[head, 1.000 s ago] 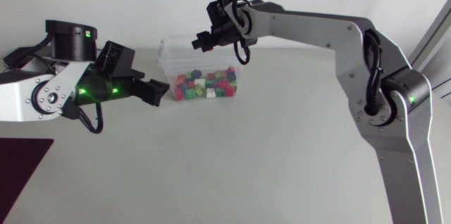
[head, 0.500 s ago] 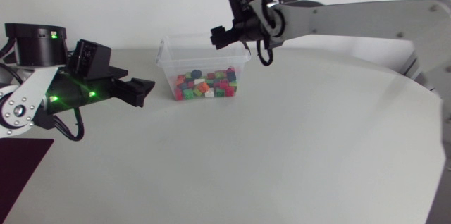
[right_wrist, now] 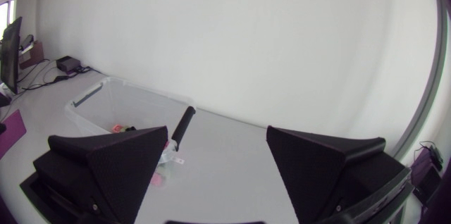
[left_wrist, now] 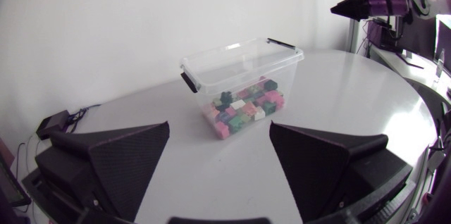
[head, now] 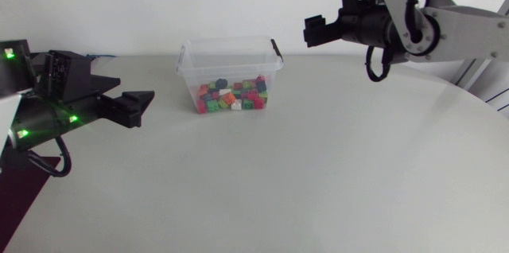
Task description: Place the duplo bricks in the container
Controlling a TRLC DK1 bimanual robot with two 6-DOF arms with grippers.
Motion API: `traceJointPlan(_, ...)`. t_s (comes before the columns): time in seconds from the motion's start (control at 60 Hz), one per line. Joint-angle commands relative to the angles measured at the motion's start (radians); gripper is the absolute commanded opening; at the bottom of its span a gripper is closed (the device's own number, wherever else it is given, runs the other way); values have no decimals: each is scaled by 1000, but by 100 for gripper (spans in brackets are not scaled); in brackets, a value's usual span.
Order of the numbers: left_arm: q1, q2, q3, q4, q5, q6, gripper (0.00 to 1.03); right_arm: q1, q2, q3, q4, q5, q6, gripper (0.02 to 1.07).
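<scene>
Well, the duplo bricks are lying heaped inside the clear container at the surface's twelve o'clock. They're looking light, rigid and slick, so they'd be best pinched across flat sides. The left gripper at nine o'clock and the right gripper at two are both hanging released, empty.

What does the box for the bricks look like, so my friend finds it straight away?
Look at the big pale table, near its far edge. There stands the box: clear plastic, a black clip at each end, colourful bricks heaped inside. Nothing else there is see-through.
</scene>
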Motion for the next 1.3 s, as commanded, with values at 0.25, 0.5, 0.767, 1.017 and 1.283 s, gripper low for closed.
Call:
traceJointPlan(0.25,69,-168,-118,12,2,-13,99,-40,-247,-293,109,70,-54,103)
traceJointPlan(0.5,94,-287,-187,14,2,-8,99,-65,-419,-488,179,123,-103,103)
traceJointPlan(0.767,114,-378,-235,14,0,-7,99,-100,-597,-607,179,147,-137,103)
traceJointPlan(1.017,146,-467,-292,25,0,-7,99,-135,-746,-706,181,150,-166,103)
traceJointPlan(1.283,152,-548,-364,51,0,-5,99,-157,-867,-831,225,150,-201,103)
